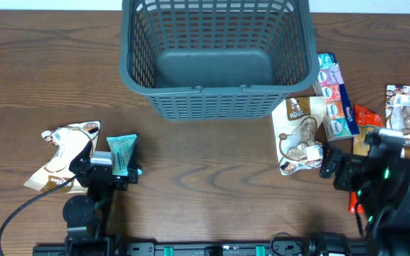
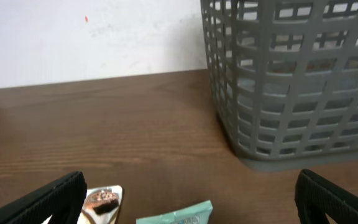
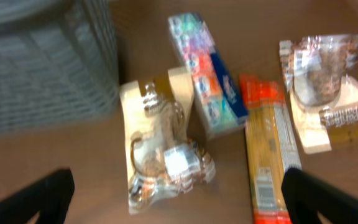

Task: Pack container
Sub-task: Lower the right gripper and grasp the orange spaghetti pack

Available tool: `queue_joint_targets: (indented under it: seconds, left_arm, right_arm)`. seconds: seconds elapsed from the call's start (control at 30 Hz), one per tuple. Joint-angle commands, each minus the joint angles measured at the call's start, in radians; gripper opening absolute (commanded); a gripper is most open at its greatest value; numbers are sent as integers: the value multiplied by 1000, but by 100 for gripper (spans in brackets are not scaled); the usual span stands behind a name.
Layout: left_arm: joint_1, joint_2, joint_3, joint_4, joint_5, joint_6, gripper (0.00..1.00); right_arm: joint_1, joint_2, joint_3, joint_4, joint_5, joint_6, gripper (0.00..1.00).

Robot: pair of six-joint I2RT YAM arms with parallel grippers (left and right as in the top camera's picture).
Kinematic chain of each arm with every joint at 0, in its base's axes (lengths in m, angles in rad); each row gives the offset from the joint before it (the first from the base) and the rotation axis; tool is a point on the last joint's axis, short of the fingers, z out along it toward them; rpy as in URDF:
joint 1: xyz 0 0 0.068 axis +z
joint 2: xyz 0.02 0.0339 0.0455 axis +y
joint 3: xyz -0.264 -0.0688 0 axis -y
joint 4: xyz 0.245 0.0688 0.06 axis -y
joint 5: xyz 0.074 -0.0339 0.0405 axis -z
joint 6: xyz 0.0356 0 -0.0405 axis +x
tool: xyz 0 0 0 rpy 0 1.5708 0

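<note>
The grey-green lattice basket [image 1: 219, 105] stands empty at the far middle of the table [image 1: 205, 185], so packing looks not yet begun. The right gripper [image 3: 176, 183] hovers, jaws wide apart, over a beige-and-clear snack pouch [image 3: 163, 149]. The left gripper [image 2: 191, 190], equally spread, is held well above a teal packet [image 2: 176, 216]. Either one, I reckon, must drop, close, then lift over the rim.

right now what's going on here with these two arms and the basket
The two arms are set to pack snacks into the container, which is empty at this point. The left gripper is open high above a teal packet, beside a brown-and-white pouch. The right gripper is open above a cream snack pouch, with a multicoloured pack, an orange packet and a second pouch nearby. Nothing is gripped yet.
</note>
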Motion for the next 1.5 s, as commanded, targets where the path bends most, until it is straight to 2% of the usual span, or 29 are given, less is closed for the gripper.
queue_joint_targets:
  seconds: [0.0,0.07,0.2,0.27,0.37,0.47,0.53,0.63,0.83,0.9,0.93,1.0,1.17,1.47]
  left_arm:
    - [-4,10,-18,-25,0,-17,99]
    - [-4,10,-18,-24,0,-17,99]
    - [-4,11,-18,-25,0,-17,99]
    - [-4,11,-18,-24,0,-17,99]
    - [-4,11,-16,-23,0,-20,99]
    - [-4,12,-16,-23,0,-20,99]
    - [-4,13,-16,-23,0,-20,99]
    - [-4,13,-16,-23,0,-20,98]
    - [-4,14,-16,-24,-1,-20,99]
    - [-4,14,-16,-24,-1,-20,98]
    - [-4,14,-16,-24,-1,-19,99]
    - [-4,14,-16,-24,-1,-20,99]
    - [-4,14,-16,-29,-1,-19,99]
    - [-4,14,-16,-30,-72,-12,99]
  right_arm:
    - [-17,151,171,-118,-22,4,99]
    - [-17,212,254,-192,-19,-23,99]
    - [-38,284,313,-222,222,-3,99]
    - [-79,314,313,-222,271,-11,99]
    - [-180,389,313,-221,263,-57,99]
    - [-295,488,313,-195,117,-241,99]
    - [-361,559,313,-155,3,-258,99]
    - [-430,665,313,-92,-19,-289,99]
    - [-480,854,313,10,-21,-330,98]
    - [-479,898,308,27,-56,-372,89]
    - [-479,912,302,42,-72,-384,83]
    - [-479,932,278,86,-78,-393,81]
    - [-481,919,201,114,-95,-403,90]
    - [-492,851,82,155,-102,-436,95]
